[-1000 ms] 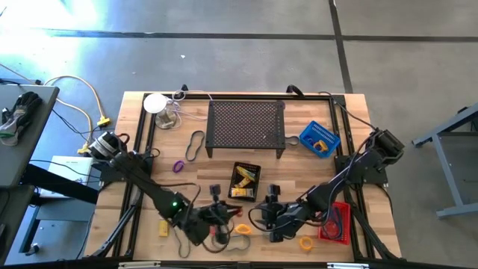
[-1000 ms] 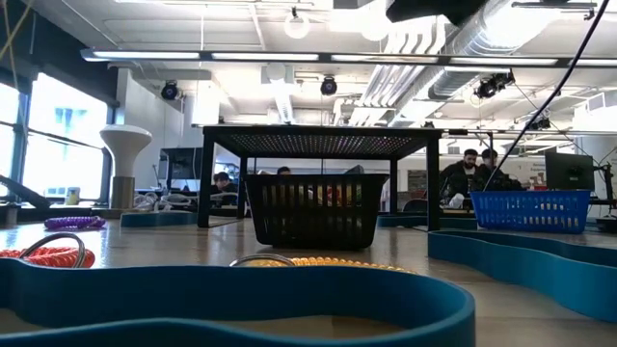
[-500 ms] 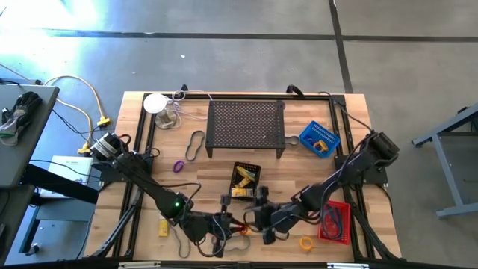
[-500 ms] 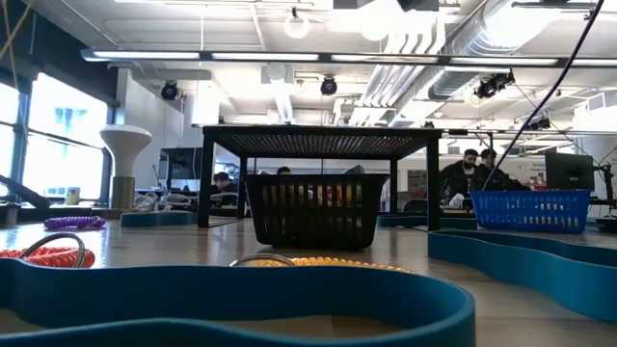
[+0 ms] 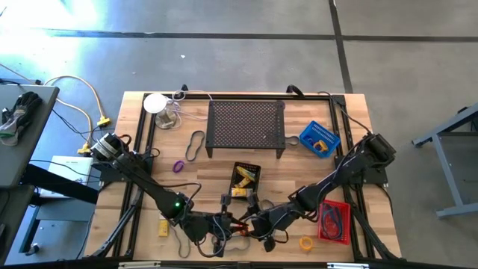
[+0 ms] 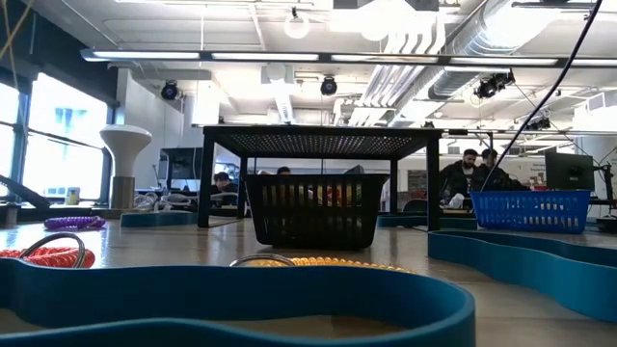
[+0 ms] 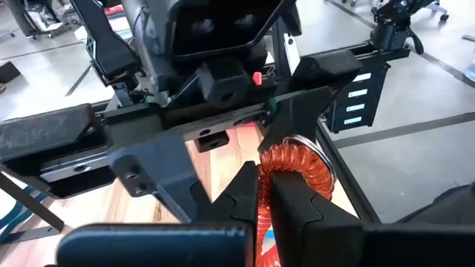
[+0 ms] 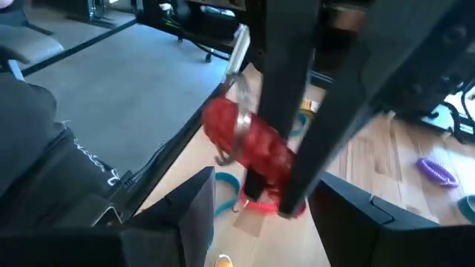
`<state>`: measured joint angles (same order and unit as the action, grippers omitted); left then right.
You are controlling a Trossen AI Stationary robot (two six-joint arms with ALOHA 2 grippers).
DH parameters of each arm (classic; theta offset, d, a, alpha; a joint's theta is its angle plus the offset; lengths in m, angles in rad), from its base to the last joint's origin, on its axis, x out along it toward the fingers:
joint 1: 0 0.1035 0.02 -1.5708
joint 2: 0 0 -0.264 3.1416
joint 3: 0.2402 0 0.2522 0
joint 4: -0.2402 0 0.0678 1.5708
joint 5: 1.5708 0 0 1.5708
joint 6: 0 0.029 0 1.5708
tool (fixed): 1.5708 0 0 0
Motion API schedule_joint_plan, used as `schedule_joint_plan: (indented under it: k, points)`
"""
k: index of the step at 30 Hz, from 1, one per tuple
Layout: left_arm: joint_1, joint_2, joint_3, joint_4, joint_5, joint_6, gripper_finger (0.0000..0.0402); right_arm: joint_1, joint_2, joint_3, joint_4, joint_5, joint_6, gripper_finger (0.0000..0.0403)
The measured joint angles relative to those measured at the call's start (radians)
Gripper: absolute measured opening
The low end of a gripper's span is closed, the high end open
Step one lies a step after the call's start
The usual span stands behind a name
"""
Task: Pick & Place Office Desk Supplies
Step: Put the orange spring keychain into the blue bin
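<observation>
Fingers of the left gripper [image 7: 265, 194] are pressed together on a red coiled ring [image 7: 295, 165], lifted near the table's front edge. The right gripper [image 5: 256, 222] faces it with fingers spread either side of that coil, seen close in its wrist view. Just behind them stands the black mesh basket [image 5: 245, 181] holding yellow packets [image 5: 242, 178]. A yellow ring [image 5: 305, 243] lies beside the red basket [image 5: 336, 222]; a purple ring [image 5: 178, 166] lies well apart.
</observation>
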<state>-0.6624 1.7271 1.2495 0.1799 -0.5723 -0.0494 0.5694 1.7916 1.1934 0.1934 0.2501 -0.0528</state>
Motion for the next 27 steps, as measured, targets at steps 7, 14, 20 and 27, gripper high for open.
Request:
schedule_joint_plan:
  k: [7, 14, 20, 27]
  points:
    - [0.0, 0.0, 0.0, 0.0, -0.009, 0.023, 0.001, 0.0, 0.0, 0.0, -0.001, -0.021, 0.002, 0.0182]
    - [0.0, 0.0, 0.0, -0.006, -0.009, 0.023, 0.001, 0.0, 0.0, 0.0, -0.002, -0.022, 0.003, 0.0082]
    - [0.0, 0.0, 0.0, -0.02, -0.007, 0.017, 0.001, -0.001, 0.0, 0.0, -0.012, -0.02, 0.039, 0.0017]
    - [0.0, 0.0, 0.0, -0.032, -0.007, 0.061, 0.0027, -0.001, 0.0, 0.0, -0.025, -0.02, 0.056, 0.0018]
